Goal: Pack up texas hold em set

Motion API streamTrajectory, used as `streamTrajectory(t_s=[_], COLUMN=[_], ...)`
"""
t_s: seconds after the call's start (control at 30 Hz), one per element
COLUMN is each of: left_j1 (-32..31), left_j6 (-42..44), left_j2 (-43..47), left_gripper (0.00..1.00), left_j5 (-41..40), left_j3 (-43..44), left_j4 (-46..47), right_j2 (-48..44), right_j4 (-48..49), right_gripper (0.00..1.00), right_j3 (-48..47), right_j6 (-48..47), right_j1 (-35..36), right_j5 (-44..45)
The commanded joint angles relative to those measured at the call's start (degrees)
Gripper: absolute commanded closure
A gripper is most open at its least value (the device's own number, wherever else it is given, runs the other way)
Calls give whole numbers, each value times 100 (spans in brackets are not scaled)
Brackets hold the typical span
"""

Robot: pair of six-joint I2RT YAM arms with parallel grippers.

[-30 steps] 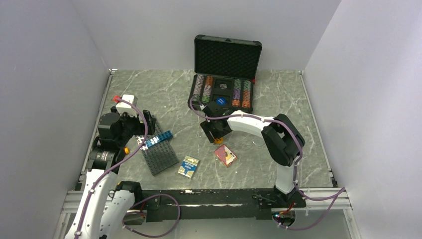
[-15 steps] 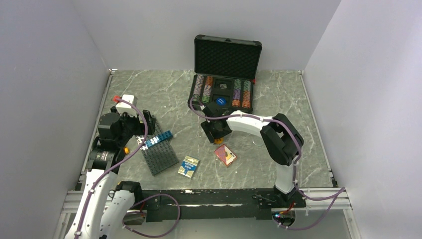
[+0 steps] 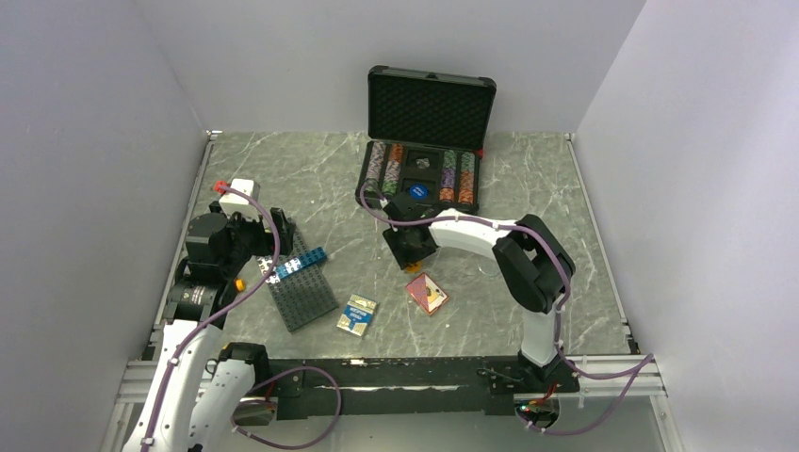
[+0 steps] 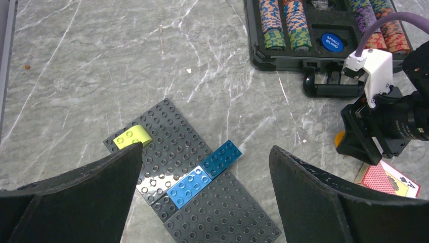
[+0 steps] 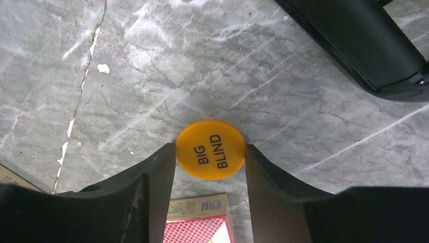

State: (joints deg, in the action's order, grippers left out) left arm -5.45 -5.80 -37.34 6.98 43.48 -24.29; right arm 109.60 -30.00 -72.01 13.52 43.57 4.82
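**Desk:** What has the right pincer got?

**Me:** On my right wrist camera, the right gripper [image 5: 210,148] has one finger pressed to each side of the orange disc [image 5: 211,152], so I call it clamped on that. The disc lies flat on the marble table [image 5: 76,76] and reads "BIG BLIND" in black.

**Desk:** What's around it?

**Me:** Just below it I see a red-backed card deck [image 5: 195,228] with a barcode strip whose digits I can't read. Up and to the right is the case handle [image 5: 364,40], near the disc but not touching it.

**Desk:** And the case itself?

**Me:** The black case [image 4: 283,59] sits open at the far side of the table, its foam-lined lid [image 3: 431,108] upright. Striped chip rows [image 4: 283,23] fill both sides, and a blue disc [image 4: 332,42] marked "SMALL BLIND" sits in the middle compartment.

**Desk:** Left side?

**Me:** My left gripper [image 4: 206,149] has its fingers wide apart and holds nothing. It is near the dark grey studded plate [image 4: 202,217], which carries blue bricks [image 4: 205,172] and a yellow-green brick [image 4: 131,136]. A blue-and-yellow deck [image 3: 357,314] lies between that plate and the red deck. Its print is too small for me to read.
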Motion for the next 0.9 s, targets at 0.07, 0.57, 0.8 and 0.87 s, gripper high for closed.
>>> streamTrajectory(t_s=[0.07, 0.57, 0.8, 0.87], left_j1=[-17, -11, -15, -12], left_j6=[-35, -42, -35, -35], left_j2=[78, 90, 78, 75], left_gripper=[1, 1, 1, 1], left_j5=[-48, -39, -47, -47], left_j3=[46, 46, 46, 42], left_j4=[206, 195, 192, 205], right_j2=[48, -74, 96, 195], right_j4=[-237, -797, -721, -608], right_gripper=[57, 59, 59, 59], right_j3=[-164, -1270, -2089, -2328], right_j6=[90, 87, 46, 38], right_j1=[-128, -445, -1100, -1280], right_j5=[-58, 133, 87, 17])
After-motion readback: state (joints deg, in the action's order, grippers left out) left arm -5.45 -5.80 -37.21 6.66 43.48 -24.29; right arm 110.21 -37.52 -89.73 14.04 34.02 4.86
